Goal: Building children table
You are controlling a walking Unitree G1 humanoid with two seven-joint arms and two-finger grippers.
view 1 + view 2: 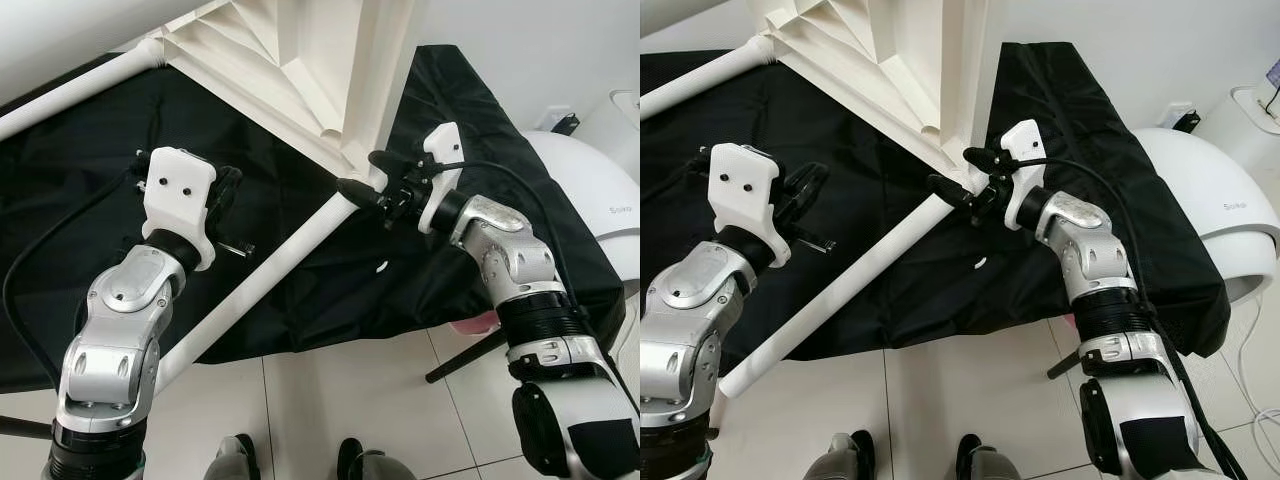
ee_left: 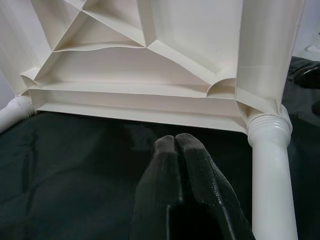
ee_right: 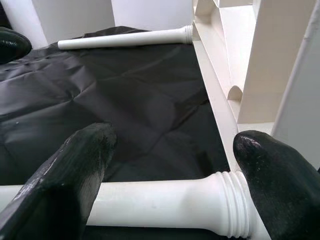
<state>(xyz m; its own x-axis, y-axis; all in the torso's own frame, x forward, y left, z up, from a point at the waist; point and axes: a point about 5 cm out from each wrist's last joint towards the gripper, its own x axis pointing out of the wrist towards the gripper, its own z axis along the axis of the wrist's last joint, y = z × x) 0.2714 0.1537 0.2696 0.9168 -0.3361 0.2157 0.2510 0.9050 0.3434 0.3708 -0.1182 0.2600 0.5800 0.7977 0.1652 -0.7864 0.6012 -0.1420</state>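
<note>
Children's white plastic table top [image 1: 300, 60] lies on its side with its ribbed underside toward the robot, just beyond both grippers. The right gripper [image 1: 372, 190] has its two black fingers spread apart along the length of a white cylindrical plastic leg [image 1: 270, 272] close to the threaded collar where the leg meets the table corner; the right wrist view shows one finger [image 3: 65, 185] touching the leg and the other [image 3: 280, 180] just beside the collar. The left gripper [image 2: 185, 165] hovers with fingers pressed together, holding nothing, pointing at the table's underside. Another white leg [image 3: 125, 38] juts from the far corner. Everything rests on a crinkled black cloth [image 1: 100, 150].
</note>
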